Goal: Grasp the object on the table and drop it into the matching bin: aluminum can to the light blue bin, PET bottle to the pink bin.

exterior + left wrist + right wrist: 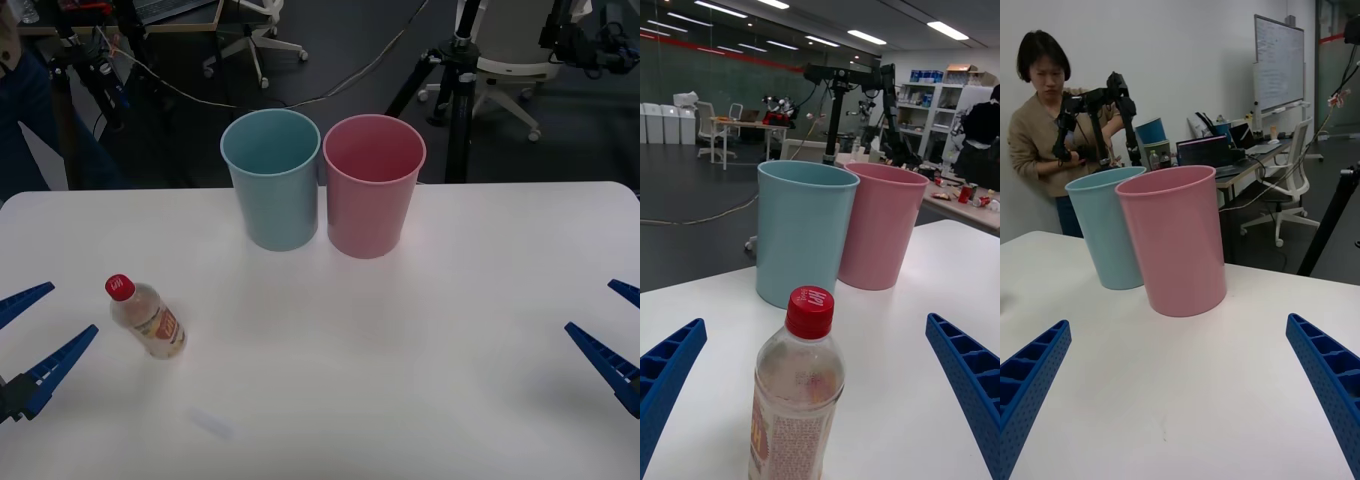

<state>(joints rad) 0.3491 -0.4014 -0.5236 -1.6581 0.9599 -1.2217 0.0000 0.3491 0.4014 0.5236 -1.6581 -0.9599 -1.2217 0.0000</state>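
A small clear PET bottle (146, 317) with a red cap and yellow-orange label stands upright on the white table (400, 380) at the left. In the left wrist view the bottle (796, 390) stands close in front, between the open fingers. My left gripper (28, 335) is open at the table's left edge, a short way left of the bottle and apart from it. At the back centre stand the light blue bin (271, 178) and, touching its right side, the pink bin (373, 184). My right gripper (618, 335) is open at the right edge, holding nothing.
Both bins (1105, 225) (1176, 236) appear in the right wrist view, with bare tabletop before them. A tripod (455, 90) and office chairs stand on the floor behind the table. A person stands beyond the table's far left side.
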